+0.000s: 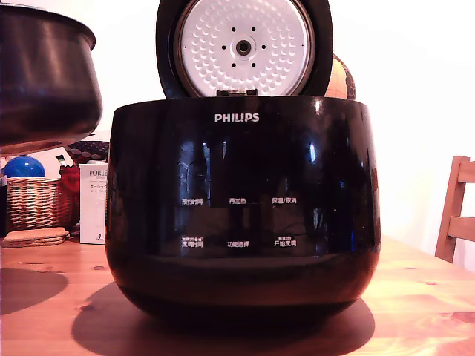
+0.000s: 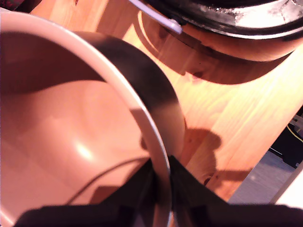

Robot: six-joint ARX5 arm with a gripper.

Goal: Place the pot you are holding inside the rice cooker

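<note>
1. Exterior view: the rice cooker [image 1: 243,215] stands mid-frame on the wooden desk [image 1: 415,297], glossy black, with white "PHILIPS" lettering and two rows of white button labels on its front.
2. Its hinged lid [image 1: 243,46] is raised upright behind the body, the white dimpled inner plate facing the camera.
3. The pot [image 1: 46,78] hangs in the air at the exterior view's upper left, clear of the desk and to the side of the cooker, not inside it. Its dark shadow lies on the desk below.
4. The claw itself does not show in this view.
5. Behind, at the exterior view's left: a wicker basket [image 1: 33,202] holding a blue ball [image 1: 24,166], a white box [image 1: 93,202] and a flat stack of coasters [image 1: 35,236]. A wooden chair [image 1: 456,211] stands at the right edge.
6. Wrist view: the claw [image 2: 161,182] pinches the pot's [image 2: 75,137] thin pale rim, one dark finger [image 2: 137,184] inside the bowl and the other outside against the dark wall.
7. The pot's inside looks smooth and pinkish-brown, with one bright glint.
8. Past the pot lies bare desk [image 2: 227,123]; the cooker's [image 2: 227,23] rounded body shows in the far corner, apart from the pot.
</note>
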